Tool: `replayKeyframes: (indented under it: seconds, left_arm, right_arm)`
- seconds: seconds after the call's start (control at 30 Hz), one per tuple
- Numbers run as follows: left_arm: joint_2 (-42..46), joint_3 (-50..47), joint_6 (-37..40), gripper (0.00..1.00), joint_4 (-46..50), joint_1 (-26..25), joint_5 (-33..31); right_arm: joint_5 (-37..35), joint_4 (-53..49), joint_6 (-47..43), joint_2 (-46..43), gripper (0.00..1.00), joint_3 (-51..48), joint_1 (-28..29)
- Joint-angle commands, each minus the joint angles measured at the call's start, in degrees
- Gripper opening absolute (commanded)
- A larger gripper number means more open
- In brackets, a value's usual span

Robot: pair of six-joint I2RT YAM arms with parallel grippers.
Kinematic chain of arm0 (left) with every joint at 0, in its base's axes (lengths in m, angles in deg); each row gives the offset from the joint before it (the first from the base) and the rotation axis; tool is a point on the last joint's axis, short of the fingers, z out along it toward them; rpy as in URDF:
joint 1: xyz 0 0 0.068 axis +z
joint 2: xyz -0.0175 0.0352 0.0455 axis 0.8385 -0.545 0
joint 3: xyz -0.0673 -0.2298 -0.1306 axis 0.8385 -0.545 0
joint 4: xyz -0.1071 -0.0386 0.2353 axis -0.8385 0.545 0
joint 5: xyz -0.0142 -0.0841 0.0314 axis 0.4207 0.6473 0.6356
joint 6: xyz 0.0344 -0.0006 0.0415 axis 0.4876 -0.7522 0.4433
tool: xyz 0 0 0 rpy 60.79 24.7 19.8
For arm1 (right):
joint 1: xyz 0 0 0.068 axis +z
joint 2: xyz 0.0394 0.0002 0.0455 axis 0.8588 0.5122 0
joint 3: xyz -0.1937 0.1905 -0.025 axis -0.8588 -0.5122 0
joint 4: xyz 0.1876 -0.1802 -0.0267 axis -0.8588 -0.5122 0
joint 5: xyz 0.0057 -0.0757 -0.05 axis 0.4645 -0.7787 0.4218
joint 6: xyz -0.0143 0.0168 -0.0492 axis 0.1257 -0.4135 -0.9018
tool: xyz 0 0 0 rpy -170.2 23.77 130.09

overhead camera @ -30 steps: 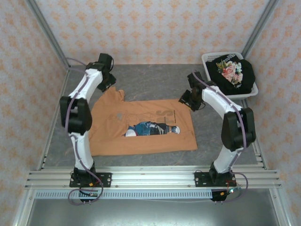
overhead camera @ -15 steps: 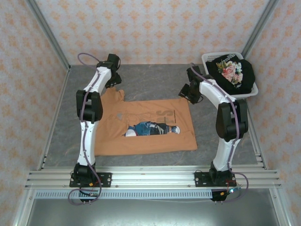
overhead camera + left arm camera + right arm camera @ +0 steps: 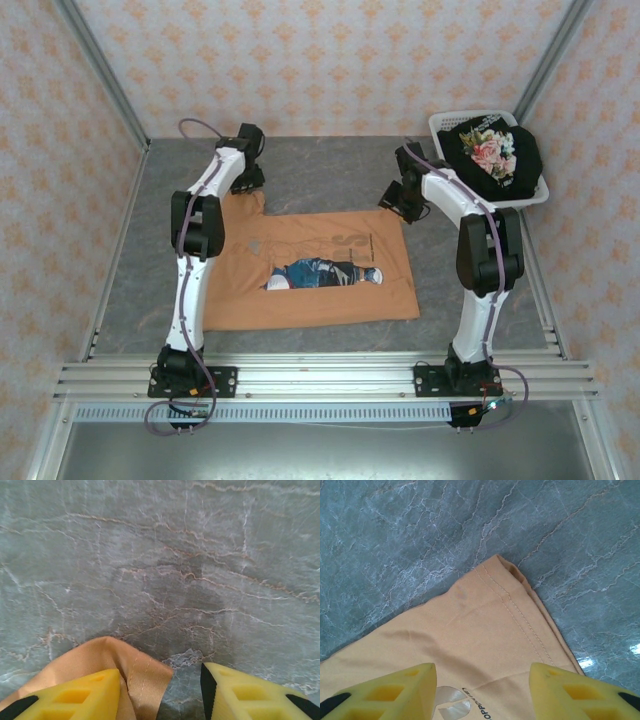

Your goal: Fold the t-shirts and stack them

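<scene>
Looking down from above, the orange t-shirt (image 3: 310, 270) lies flat in the middle of the gray worktop (image 3: 330, 160), with its cartoon print showing. Its near edge runs close to the worktop's near edge. Bare worktop runs along the far edge and down the left side, so there is lots of room there. The white basket (image 3: 447, 124) sits in the far right corner with the black t-shirt (image 3: 495, 155) inside it. The left arm reaches out long and nearly straight to the shirt's far left corner, where the left gripper (image 3: 245, 183) points down. The right arm reaches to the shirt's far right corner, and the right gripper (image 3: 402, 200) hangs there, near the basket.

From the left wrist, the left gripper (image 3: 160, 695) holds its two yellow fingers (image 3: 75, 697) apart. A folded bit of orange cloth touches one finger, with a gap before the other. Bare worktop lies ahead.

From the right wrist, the right gripper (image 3: 482, 690) is half open above the shirt's stitched corner, squeezing nothing. Bare worktop wraps around that corner.
</scene>
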Motion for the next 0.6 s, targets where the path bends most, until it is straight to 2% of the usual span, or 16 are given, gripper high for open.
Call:
replayKeyframes:
  seconds: [0.0,0.17,0.3,0.5,0.57]
  left_arm:
    - [-1.88,1.30,0.93,0.40,2.65,-0.15,-2.90]
    - [-2.08,1.80,-0.12,0.24,5.06,-0.23,-5.25]
    - [-1.85,2.57,-0.65,0.19,7.06,-0.23,-6.67]
    - [0.28,3.50,-1.14,0.05,7.74,-0.15,-7.95]
    - [1.15,4.11,-1.54,0.04,8.09,-0.11,-8.16]
  right_arm:
    - [-0.23,-0.68,-0.03,-0.40,0.52,1.11,-0.35]
    - [-0.29,-0.64,0.10,-1.10,0.52,0.69,-0.32]
    - [-0.55,-0.41,0.02,-0.75,0.51,1.24,-0.39]
    - [-1.33,-0.11,-0.05,0.66,0.50,2.70,-0.58]
    - [-1.73,0.10,0.06,1.51,0.50,3.32,-0.84]
